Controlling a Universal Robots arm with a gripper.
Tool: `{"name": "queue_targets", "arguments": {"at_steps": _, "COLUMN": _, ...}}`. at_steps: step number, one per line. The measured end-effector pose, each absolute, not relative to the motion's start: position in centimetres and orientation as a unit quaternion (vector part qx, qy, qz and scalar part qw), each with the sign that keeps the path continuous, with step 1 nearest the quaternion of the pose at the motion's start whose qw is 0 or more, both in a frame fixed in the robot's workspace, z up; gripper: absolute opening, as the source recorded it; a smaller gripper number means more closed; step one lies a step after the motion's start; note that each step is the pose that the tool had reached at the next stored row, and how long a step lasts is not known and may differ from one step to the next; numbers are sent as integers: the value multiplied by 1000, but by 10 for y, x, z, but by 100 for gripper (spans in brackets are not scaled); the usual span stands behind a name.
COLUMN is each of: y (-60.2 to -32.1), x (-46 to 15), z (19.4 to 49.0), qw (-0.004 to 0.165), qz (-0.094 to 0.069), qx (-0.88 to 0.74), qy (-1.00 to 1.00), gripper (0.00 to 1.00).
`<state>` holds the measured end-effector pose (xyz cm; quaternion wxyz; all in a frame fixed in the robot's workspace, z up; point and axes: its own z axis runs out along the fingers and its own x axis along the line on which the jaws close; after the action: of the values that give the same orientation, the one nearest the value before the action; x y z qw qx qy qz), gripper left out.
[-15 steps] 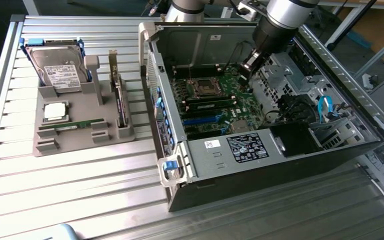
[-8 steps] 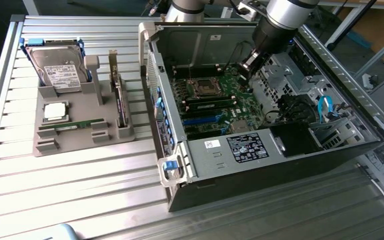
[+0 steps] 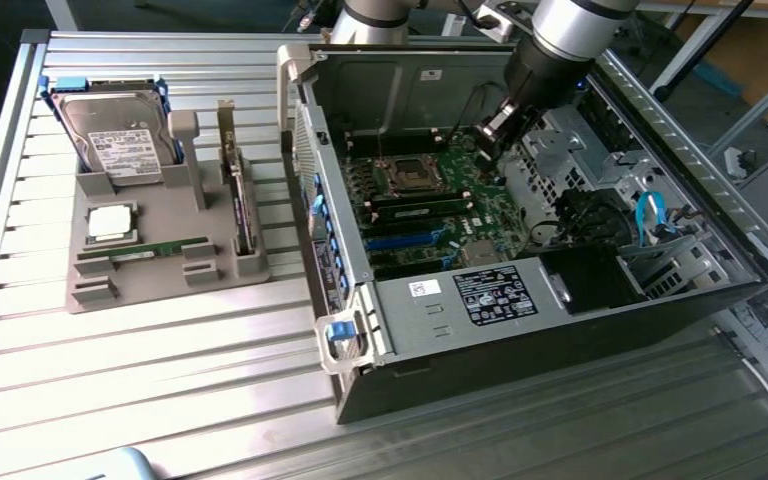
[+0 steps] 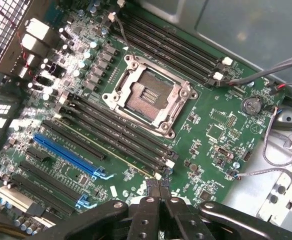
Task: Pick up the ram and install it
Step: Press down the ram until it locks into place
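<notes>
Now the gripper has its fingers clenched on nothing beside the ram, which seems to stand in a motherboard slot; light, stiff, fragile, best held by its long edges.

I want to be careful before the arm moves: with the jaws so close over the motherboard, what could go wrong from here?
1. The shut jaws sit at one end of the ram standing in its slot, by the white latch; pressure there alone might seat it tilted.
2. The open processor socket lies close by; a sideways slip could touch its contacts.
3. Loose cables run near the arm and may snag.
</notes>
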<state>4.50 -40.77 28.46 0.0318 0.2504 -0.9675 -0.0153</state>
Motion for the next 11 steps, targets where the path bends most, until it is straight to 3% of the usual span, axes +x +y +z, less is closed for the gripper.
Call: {"name": "queue_targets", "arguments": {"at_steps": 11, "y": -408, "x": 45, "z": 282, "qw": 31, "qz": -16, "qx": 218, "qy": -975, "gripper": 10}}
